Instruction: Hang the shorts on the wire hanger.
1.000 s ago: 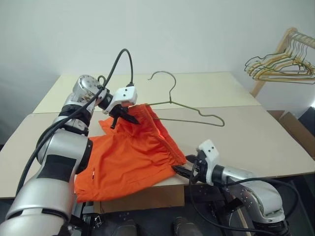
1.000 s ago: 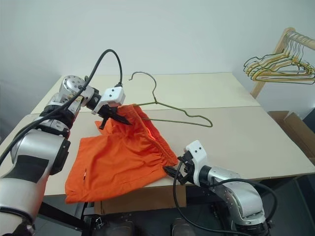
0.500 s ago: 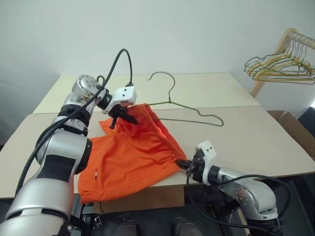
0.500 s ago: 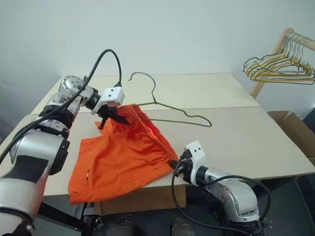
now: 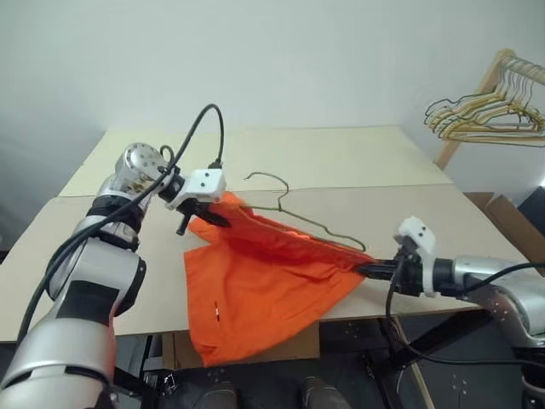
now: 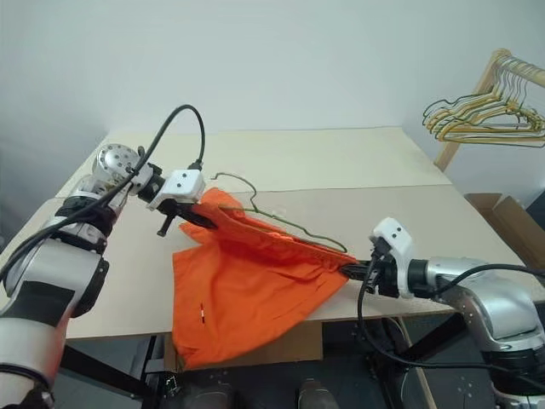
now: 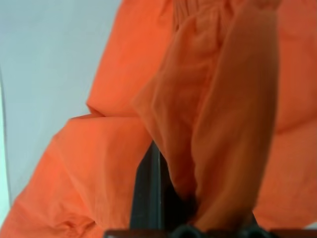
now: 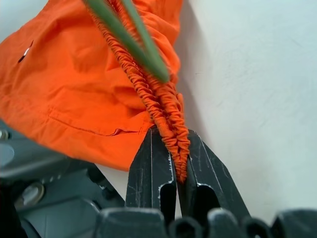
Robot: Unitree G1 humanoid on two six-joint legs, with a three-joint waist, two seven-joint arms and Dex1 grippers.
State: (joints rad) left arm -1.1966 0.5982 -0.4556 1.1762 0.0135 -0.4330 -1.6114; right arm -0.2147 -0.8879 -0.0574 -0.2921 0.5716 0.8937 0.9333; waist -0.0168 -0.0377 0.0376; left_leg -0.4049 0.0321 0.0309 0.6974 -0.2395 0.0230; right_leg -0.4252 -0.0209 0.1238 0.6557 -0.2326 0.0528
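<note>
Orange shorts (image 5: 272, 273), one pair, are stretched by the waistband between two grippers over the pale surface (image 5: 477, 230), with the legs sagging over its near edge. Left gripper (image 5: 203, 216): jaws shut on one end of the waistband, the cloth bunched between them in the left wrist view. One grey-olive wire hanger (image 5: 300, 217) lies along the taut waistband, hook towards the far side; its lower wire touches the fabric, and whether any of it has already gone inside the waistband cannot be told. Right gripper (image 6: 354, 271): jaws shut on the other end of the gathered elastic, a thin pinch, with the green wire passing just above it in the right wrist view. Risks, as judged: the narrow pinch on the right may slip if the stretch increases, dropping that end off the surface; the hanger, held by neither gripper, may be dragged or tipped by the moving cloth and slide away; the wire tip may snag the gathers. At far right a wooden rack (image 5: 498, 72) carries a bunch of spare hangers (image 5: 481, 115), too tightly packed to count.
</note>
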